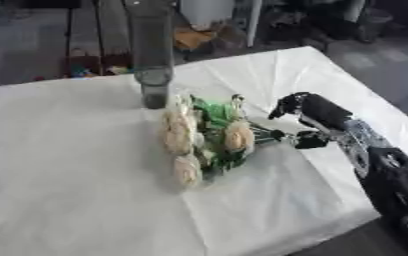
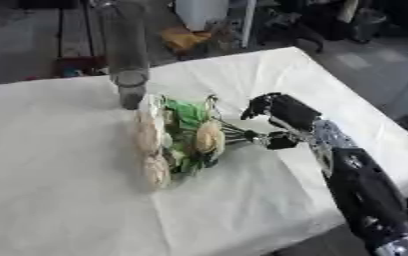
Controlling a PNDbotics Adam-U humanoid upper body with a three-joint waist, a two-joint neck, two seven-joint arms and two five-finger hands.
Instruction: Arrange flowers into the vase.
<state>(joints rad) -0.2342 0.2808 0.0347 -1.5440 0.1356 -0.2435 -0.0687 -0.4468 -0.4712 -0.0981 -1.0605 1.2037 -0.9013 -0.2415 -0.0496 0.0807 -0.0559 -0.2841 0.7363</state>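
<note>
Right hand at the stems, bouquet flat on the cloth, vase waiting behind.

Left eye view: the flowers (image 1: 203,142) lie on the white table (image 1: 67,200), blooms toward the tall clear vase (image 1: 152,55), stems toward the right hand (image 1: 308,117), whose thumb and fingers are still open to pinch the stem ends, likely so the bunch can be swung upright. Right eye view: the forearm shows down to the bottom edge and the open gap between thumb and fingers stands clearer against the cloth. No left hand anywhere.
</note>
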